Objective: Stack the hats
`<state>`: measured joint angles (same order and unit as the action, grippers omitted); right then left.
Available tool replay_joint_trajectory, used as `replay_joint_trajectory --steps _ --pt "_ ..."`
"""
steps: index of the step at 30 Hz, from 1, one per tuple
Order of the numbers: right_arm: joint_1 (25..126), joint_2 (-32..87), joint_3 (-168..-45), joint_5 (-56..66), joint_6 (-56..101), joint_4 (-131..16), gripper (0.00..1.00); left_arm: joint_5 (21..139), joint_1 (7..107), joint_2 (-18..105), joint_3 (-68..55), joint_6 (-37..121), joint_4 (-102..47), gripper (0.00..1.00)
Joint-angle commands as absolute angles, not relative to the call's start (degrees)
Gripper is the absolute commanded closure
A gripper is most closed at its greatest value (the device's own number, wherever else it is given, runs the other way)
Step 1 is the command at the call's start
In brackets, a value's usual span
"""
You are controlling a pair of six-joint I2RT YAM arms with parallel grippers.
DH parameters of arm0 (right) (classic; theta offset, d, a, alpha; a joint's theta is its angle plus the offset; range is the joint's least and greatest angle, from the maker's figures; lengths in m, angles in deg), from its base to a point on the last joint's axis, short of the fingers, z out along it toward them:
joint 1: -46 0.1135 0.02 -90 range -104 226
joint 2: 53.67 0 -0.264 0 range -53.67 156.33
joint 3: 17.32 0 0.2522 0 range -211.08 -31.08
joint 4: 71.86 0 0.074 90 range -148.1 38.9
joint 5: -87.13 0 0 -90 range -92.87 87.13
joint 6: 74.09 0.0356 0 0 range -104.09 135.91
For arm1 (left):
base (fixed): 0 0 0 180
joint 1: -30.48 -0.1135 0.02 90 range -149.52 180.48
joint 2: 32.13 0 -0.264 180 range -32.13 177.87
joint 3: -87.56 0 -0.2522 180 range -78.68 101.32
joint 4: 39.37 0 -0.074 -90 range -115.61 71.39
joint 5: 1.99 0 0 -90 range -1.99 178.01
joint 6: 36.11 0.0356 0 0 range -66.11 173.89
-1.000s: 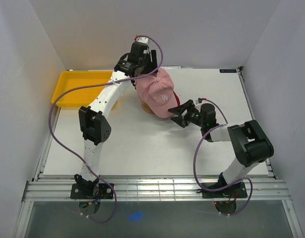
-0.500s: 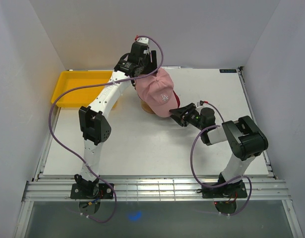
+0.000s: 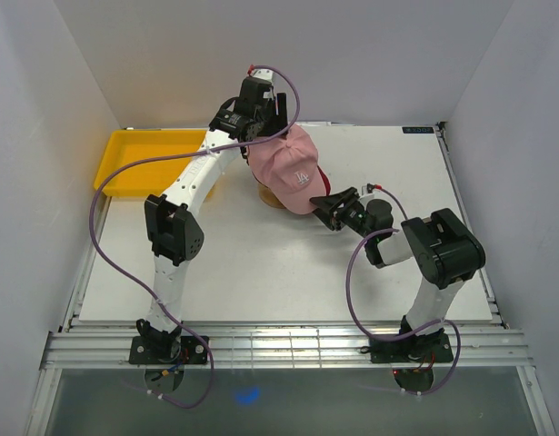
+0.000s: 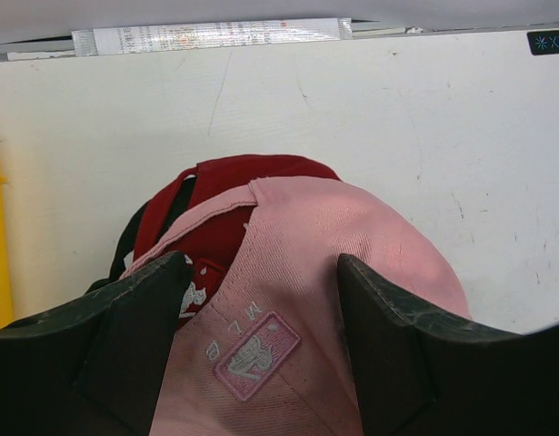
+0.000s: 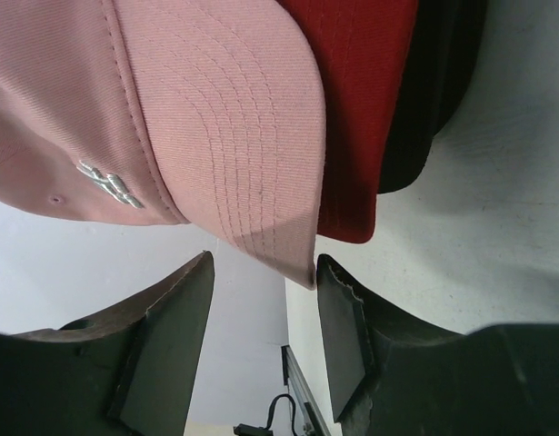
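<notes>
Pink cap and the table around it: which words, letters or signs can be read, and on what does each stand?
"LA": white embroidery on the front of the pink cap, top view.
"MLB": pale letters by the patch on its back, left wrist view, seen turned.
"XD": start of a dark label at the table's far edge; rest cut off.
White strip at that edge: print too small to read.

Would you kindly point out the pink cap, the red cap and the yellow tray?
pink cap [image 3: 293, 169]: top external view, crown.
red cap [image 5: 370, 109]: right wrist view, brim.
yellow tray [image 3: 138, 163]: top external view, bare floor.
</notes>
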<state>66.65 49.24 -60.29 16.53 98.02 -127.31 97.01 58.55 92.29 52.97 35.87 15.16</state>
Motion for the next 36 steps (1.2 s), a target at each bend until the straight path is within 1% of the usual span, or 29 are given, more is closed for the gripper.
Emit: replay_joint_trajectory --steps 1,7,11,13,14,15,16,18,19,22,24,29,31,36 --pt "66.9 50.0 -62.0 15.2 96.8 -131.9 0.45 98.9 58.0 93.5 53.1 36.8 22.2 0.22" --pt "66.9 50.6 -62.6 14.9 96.6 -133.2 0.45 98.8 58.1 93.5 53.2 36.9 22.2 0.22" --pt "66.9 51.1 -62.9 14.2 96.8 -135.2 0.48 98.9 58.0 93.6 53.2 37.0 22.2 0.22" --pt "66.8 51.0 -62.4 13.8 97.0 -137.0 0.53 99.3 58.0 93.6 53.1 37.2 22.2 0.22" --pt "66.9 50.7 -62.1 13.4 97.2 -137.6 0.59 99.4 58.0 93.6 53.2 37.5 22.2 0.22" --pt "66.7 50.5 -61.9 13.1 97.2 -137.9 0.62 99.5 58.0 93.7 53.2 37.5 22.2 0.22" --pt "66.7 50.0 -61.3 12.8 97.2 -137.1 0.68 99.7 58.0 93.7 53.2 37.6 22.2 0.22" --pt "66.7 48.7 -60.9 11.9 96.9 -135.8 0.74 100.0 57.8 93.8 53.2 37.5 22.3 0.22" --pt "66.7 48.3 -60.7 11.6 96.9 -133.6 0.79 100.1 57.6 93.9 53.2 37.5 22.3 0.22" --pt "66.4 45.7 -60.2 10.5 95.7 -128.4 0.88 100.8 57.1 94.1 53.2 37.2 22.7 0.22" --pt "66.1 43.5 -60.7 9.5 94.8 -121.6 0.92 101.0 56.8 94.4 53.2 37.1 23.3 0.23" --pt "65.4 40.9 -62.7 9.2 91.4 -110.9 0.92 101.0 56.4 95.3 53.1 36.6 24.0 0.23" --pt "65.2 40.5 -63.9 8.8 90.1 -104.1 0.92 101.0 56.2 95.8 53.1 36.2 24.0 0.23" --pt "63.9 41.8 -64.8 10.6 88.1 -97.3 0.92 100.8 56.0 96.5 53.2 35.8 24.6 0.24"
